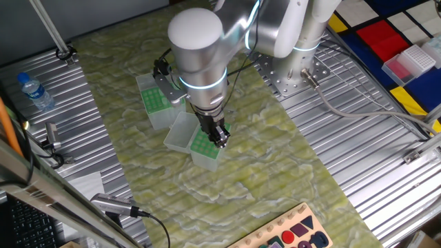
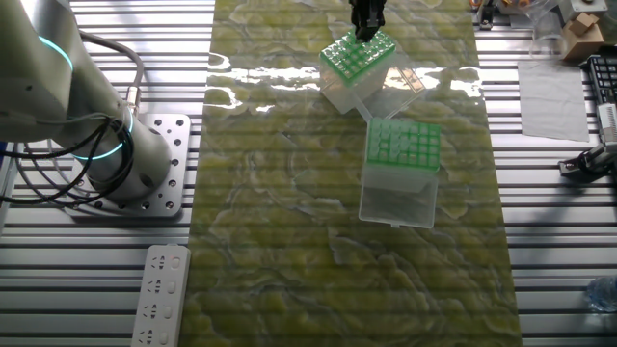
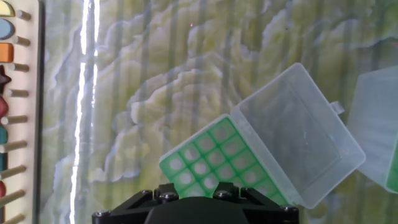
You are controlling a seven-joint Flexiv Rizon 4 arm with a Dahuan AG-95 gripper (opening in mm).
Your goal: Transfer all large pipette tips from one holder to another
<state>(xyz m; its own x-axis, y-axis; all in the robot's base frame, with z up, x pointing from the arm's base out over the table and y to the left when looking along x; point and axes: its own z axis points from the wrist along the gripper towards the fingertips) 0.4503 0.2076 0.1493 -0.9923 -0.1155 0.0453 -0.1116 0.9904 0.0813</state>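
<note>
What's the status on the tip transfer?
Pincer down over one open tip box, jaw state unclear. Second box apart, lid open, tips seated. Nothing blocking.

Tip holders: two, one under the arm's end [image 1: 204,145] and one further back [image 1: 156,101]
Open hinged lids: two, one per holder, the first [image 3: 298,137] and the second [image 2: 397,205]
Large pipette tips: many in a grid [image 2: 404,143] in each holder; exact number too small to tell
Robot arms: one [image 1: 200,52]
Water bottles: one [image 1: 34,91]
Wooden shape puzzle boards: one [image 1: 293,233]
Power strips: one [image 2: 161,295]
Red and white racks on the side: one of each, red [image 1: 396,67] and white [image 1: 420,56]
</note>
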